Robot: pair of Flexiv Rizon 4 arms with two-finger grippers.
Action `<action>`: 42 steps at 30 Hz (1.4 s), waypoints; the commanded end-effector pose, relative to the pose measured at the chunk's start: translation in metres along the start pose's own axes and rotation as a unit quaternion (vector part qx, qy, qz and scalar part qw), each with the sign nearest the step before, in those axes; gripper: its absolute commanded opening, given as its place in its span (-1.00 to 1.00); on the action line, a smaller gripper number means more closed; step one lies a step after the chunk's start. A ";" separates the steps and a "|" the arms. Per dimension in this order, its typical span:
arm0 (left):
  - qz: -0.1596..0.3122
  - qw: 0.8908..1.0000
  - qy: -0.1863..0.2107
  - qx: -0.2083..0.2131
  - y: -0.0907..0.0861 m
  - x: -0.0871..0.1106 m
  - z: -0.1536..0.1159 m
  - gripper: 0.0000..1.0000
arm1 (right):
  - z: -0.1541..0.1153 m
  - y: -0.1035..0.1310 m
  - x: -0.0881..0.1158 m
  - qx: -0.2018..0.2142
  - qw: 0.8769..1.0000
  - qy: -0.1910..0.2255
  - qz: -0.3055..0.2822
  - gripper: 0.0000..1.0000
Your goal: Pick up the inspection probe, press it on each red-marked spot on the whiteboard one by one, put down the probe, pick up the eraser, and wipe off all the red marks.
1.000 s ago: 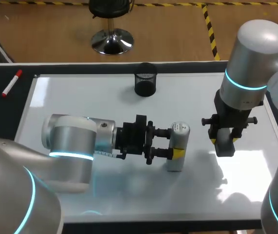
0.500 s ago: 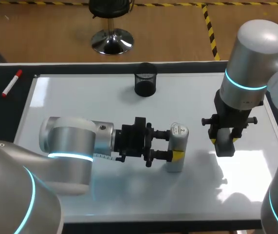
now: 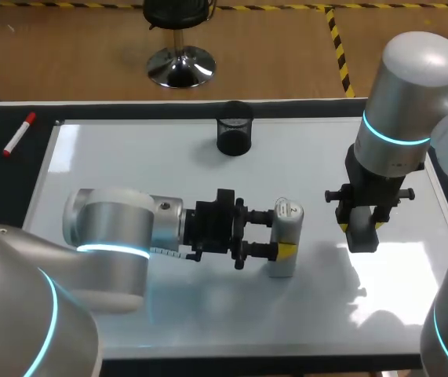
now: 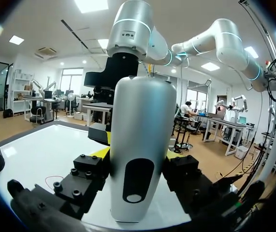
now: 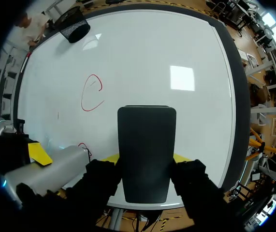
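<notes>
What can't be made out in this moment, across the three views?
Head view: the red marks on the whiteboard are too faint to see.
Right wrist view: the probe covers part of the smaller mark.
Left wrist view: the probe hides the whiteboard ahead of the left gripper.
Eraser: its wiping face is hidden in every view, under its own body.
</notes>
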State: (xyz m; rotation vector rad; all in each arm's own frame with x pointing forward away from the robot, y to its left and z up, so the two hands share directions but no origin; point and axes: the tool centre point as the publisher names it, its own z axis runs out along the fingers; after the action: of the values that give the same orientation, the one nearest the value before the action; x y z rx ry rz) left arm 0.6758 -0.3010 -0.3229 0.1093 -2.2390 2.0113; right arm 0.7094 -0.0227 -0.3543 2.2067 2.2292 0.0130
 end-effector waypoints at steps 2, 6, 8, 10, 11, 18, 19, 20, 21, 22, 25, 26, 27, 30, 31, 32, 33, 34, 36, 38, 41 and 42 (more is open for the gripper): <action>-0.001 1.000 -0.004 0.001 0.009 0.005 0.002 -1.00 | -0.001 -0.001 -0.001 -0.001 1.000 0.001 0.000 -1.00; -0.001 1.000 -0.004 0.001 0.009 0.005 0.002 -1.00 | -0.001 -0.001 -0.001 -0.001 1.000 0.001 0.000 -1.00; -0.001 1.000 -0.004 0.002 0.009 0.006 0.002 -1.00 | -0.001 -0.001 -0.001 -0.001 1.000 0.001 0.000 -1.00; -0.001 1.000 -0.006 0.003 0.008 0.006 0.000 -1.00 | -0.001 -0.001 -0.001 -0.001 1.000 0.001 0.000 -1.00; -0.001 1.000 -0.007 0.003 0.007 0.007 0.000 -1.00 | -0.001 -0.001 -0.001 -0.001 1.000 0.001 0.000 -1.00; 0.000 1.000 -0.016 0.012 0.002 0.009 -0.004 -1.00 | -0.001 -0.001 -0.001 -0.001 1.000 0.001 0.000 -1.00; -0.001 1.000 -0.016 0.011 0.002 0.009 -0.004 -1.00 | -0.001 -0.001 -0.001 -0.001 1.000 0.001 0.000 -1.00; -0.001 1.000 -0.017 0.008 0.001 0.009 -0.005 -1.00 | -0.001 -0.001 -0.001 -0.001 1.000 0.001 0.000 -1.00; -0.001 1.000 -0.017 0.008 0.000 0.009 -0.006 -1.00 | -0.001 -0.001 -0.001 -0.001 1.000 0.001 0.000 -1.00; 0.000 1.000 -0.016 0.008 -0.002 0.010 -0.008 -1.00 | -0.001 -0.001 -0.001 -0.001 1.000 0.001 0.000 -1.00; 0.004 1.000 -0.016 0.007 -0.008 0.011 -0.010 -1.00 | -0.001 -0.001 -0.001 -0.001 1.000 0.001 0.000 -1.00; 0.005 1.000 -0.017 0.007 -0.010 0.011 -0.011 -1.00 | -0.001 -0.001 -0.001 -0.001 1.000 0.001 0.000 -1.00; 0.008 1.000 -0.018 0.008 -0.013 0.011 -0.012 -1.00 | -0.001 -0.001 -0.001 -0.001 1.000 0.001 0.000 -1.00; 0.012 1.000 -0.020 0.008 -0.019 0.010 -0.018 -1.00 | -0.001 -0.001 -0.001 -0.001 1.000 0.001 0.000 -1.00; 0.015 1.000 -0.022 0.007 -0.021 0.010 -0.020 -1.00 | -0.001 -0.001 -0.001 -0.001 1.000 0.001 0.000 -1.00; 0.016 1.000 -0.023 0.007 -0.023 0.011 -0.020 -1.00 | -0.001 -0.001 -0.001 -0.001 1.000 0.001 0.000 -1.00; 0.018 1.000 -0.023 0.006 -0.025 0.012 -0.019 -1.00 | -0.001 -0.001 -0.001 -0.001 1.000 0.001 0.000 -1.00; 0.019 1.000 -0.023 0.006 -0.027 0.012 -0.019 -1.00 | -0.001 -0.001 -0.001 -0.001 1.000 0.001 0.000 -1.00; 0.022 0.999 -0.025 0.006 -0.030 0.012 -0.021 -1.00 | -0.001 -0.001 -0.001 -0.001 1.000 0.001 0.000 -1.00; 0.024 0.999 -0.025 0.006 -0.033 0.011 -0.023 -1.00 | -0.001 -0.001 -0.001 -0.001 1.000 0.001 0.000 -1.00; 0.025 0.999 -0.023 0.007 -0.038 0.010 -0.023 -1.00 | -0.001 -0.001 -0.001 -0.001 1.000 0.001 0.000 -1.00; 0.026 0.999 -0.021 0.007 -0.040 0.011 -0.023 -1.00 | -0.001 -0.001 -0.001 -0.001 1.000 0.001 0.000 -1.00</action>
State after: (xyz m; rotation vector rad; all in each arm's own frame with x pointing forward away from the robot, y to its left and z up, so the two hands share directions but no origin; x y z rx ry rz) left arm 0.6738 -0.2842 -0.2856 0.0944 -2.2705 2.0750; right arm 0.7094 -0.0227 -0.3543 2.2068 2.2292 0.0131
